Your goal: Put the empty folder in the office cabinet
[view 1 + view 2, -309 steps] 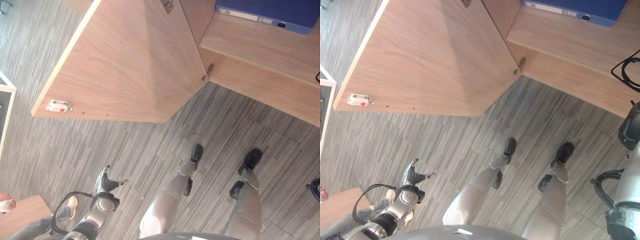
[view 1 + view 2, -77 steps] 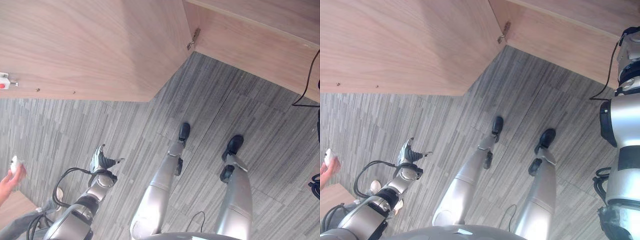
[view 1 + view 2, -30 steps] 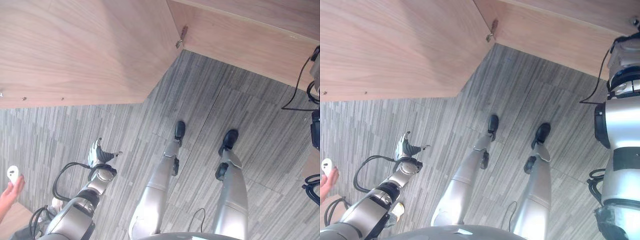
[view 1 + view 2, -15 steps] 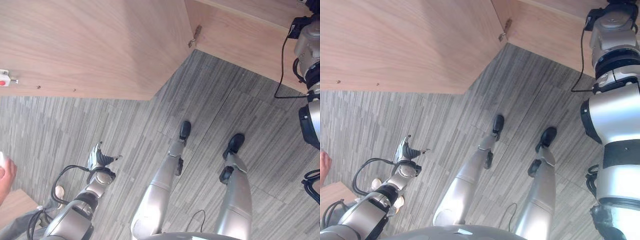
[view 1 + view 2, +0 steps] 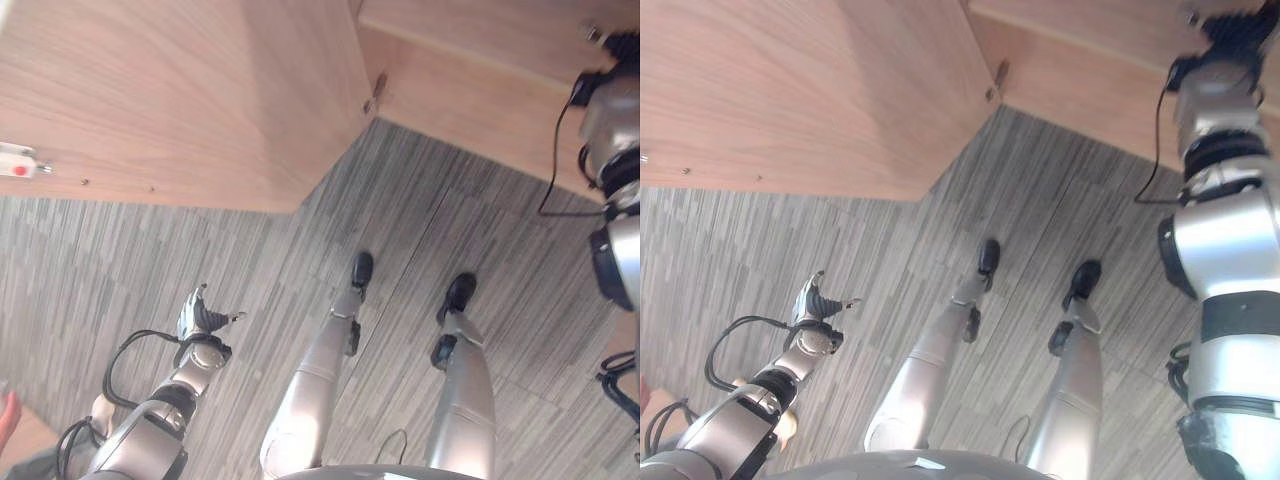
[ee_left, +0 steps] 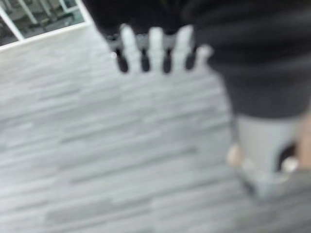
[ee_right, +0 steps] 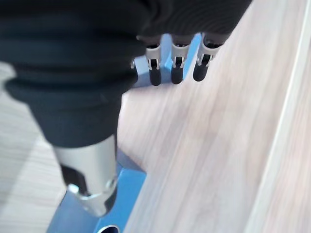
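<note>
We find the blue folder (image 7: 124,187) on the cabinet shelf (image 7: 204,145), under the right hand (image 7: 177,60) — fingers relaxed, nothing gripped. We advise withdrawing straight back. Left hand (image 6: 155,48) hangs open.

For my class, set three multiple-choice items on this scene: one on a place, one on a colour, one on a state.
1. Where does the folder lie?
A on a chair
B on the cabinet shelf
C on a desk

2. What colour is the folder?
A red
B blue
C green

3. How is the left hand?
A open and empty
B shut on a folder
C shut on a door handle

Answers:
1. B: the right wrist view shows it lying on the wooden shelf.
2. B: its cover is blue.
3. A: it hangs above the floor, fingers straight, holding nothing.
</note>
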Controlling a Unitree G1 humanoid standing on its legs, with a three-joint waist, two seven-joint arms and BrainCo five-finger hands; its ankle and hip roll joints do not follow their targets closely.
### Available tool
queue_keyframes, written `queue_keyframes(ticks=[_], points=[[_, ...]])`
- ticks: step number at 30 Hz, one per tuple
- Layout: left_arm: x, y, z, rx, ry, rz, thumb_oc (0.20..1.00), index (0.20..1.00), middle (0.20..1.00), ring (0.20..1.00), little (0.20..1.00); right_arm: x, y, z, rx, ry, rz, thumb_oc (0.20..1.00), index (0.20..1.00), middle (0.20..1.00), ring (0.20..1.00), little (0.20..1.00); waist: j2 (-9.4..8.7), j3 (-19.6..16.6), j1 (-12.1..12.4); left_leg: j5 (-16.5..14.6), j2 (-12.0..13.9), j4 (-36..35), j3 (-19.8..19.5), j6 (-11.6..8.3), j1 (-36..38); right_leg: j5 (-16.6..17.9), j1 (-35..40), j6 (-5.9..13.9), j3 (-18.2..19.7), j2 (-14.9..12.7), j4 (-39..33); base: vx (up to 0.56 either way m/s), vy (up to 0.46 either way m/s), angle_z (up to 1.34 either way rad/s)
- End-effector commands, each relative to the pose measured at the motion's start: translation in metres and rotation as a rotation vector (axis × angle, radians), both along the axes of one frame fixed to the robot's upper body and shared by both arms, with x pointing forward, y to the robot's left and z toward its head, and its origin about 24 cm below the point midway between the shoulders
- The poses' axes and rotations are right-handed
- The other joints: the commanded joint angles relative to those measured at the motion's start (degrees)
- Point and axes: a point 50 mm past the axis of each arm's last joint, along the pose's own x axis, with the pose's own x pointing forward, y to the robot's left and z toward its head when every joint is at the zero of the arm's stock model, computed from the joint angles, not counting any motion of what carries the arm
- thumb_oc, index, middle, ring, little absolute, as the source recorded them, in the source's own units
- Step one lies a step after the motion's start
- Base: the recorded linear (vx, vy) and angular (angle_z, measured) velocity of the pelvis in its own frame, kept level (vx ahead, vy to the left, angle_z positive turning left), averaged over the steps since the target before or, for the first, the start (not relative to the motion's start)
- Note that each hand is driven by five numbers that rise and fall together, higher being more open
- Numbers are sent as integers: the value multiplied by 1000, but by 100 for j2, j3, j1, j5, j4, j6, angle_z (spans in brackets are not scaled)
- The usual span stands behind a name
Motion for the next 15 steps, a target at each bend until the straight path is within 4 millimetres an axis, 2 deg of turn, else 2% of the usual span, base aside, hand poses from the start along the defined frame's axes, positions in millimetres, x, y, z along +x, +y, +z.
queue_keyframes(ticks=[1,2,3,5,7,8,9,10,11,12,13,15], points=[[-17,43,-1,100,40,126,1000,1000,1000,1000,1000,-4,2,12,-151,-70,-59,1000,1000,1000,1000,1000,13,113,-30,-282,150,-682,-88,-163,215,-712,408,205,124,17,126,-27,-18,-12],[-20,44,-3,104,47,139,1000,1000,1000,1000,1000,-1,8,2,-207,-50,-50,1000,1000,1000,1000,1000,-36,104,-86,-278,164,-734,-95,-176,377,-684,593,215,82,33,23,-3,-11,-16],[-20,44,-3,105,47,139,1000,1000,1000,1000,1000,-1,8,2,-207,-50,-50,1000,1000,1000,1000,1000,-35,107,-87,-277,164,-737,-97,-177,384,-683,601,215,79,33,19,-15,-12,-16],[-25,54,-3,118,54,188,1000,1000,1000,1000,1000,2,32,-24,-460,-22,-40,1000,1000,1000,1000,1000,-173,113,-337,-280,232,-842,-48,-195,870,-557,1129,229,11,89,-303,-8,7,-6],[-26,55,-4,128,59,211,1000,1000,1000,1000,1000,-1,43,-43,-548,-35,-26,1000,1000,1000,1000,1000,-211,114,-487,-292,252,-917,-23,-194,1105,-494,1399,236,1,113,-499,6,29,-9],[-29,55,-6,134,67,215,1000,1000,1000,1000,1000,-3,49,-53,-561,-43,-1,1000,1000,1000,1000,1000,-235,96,-543,-304,262,-960,-23,-195,1222,-492,1541,235,-13,130,-589,0,7,-22],[-29,56,-6,135,68,214,1000,1000,1000,1000,1000,-3,49,-54,-561,-42,-1,1000,1000,1000,1000,1000,-236,97,-540,-302,263,-967,-25,-195,1237,-490,1559,234,-17,131,-599,26,19,-29],[-32,57,-8,141,85,224,1000,1000,1000,1000,1000,-7,52,-73,-520,-36,38,1000,1000,1000,1000,1000,-270,72,-622,-315,279,-1007,2,-191,1445,-459,1786,231,-37,153,-714,22,16,-32],[-32,57,-8,141,85,224,1000,1000,1000,1000,1000,-7,52,-73,-520,-36,38,1000,1000,1000,1000,1000,-270,74,-622,-314,279,-1008,2,-191,1448,-458,1789,231,-37,153,-716,-37,47,-29],[-38,58,-12,145,107,235,1000,1000,1000,1000,1000,-12,61,-97,-487,-17,119,1000,1000,1000,1000,1000,-307,71,-693,-187,302,-1015,36,-151,1510,-288,1905,184,-79,155,-817,-59,30,-14],[-38,58,-12,146,108,234,1000,1000,1000,1000,1000,-12,61,-98,-487,-16,118,1000,1000,1000,1000,1000,-308,77,-690,-189,302,-1017,37,-152,1524,-290,1919,184,-79,155,-818,-48,30,6],[-46,60,-17,139,135,251,1000,1000,1000,1000,1000,-20,70,-128,-394,21,218,1000,1000,1000,1000,1000,-373,59,-776,-212,329,-1037,72,-150,1714,-279,2139,182,-96,182,-926,29,0,3]])
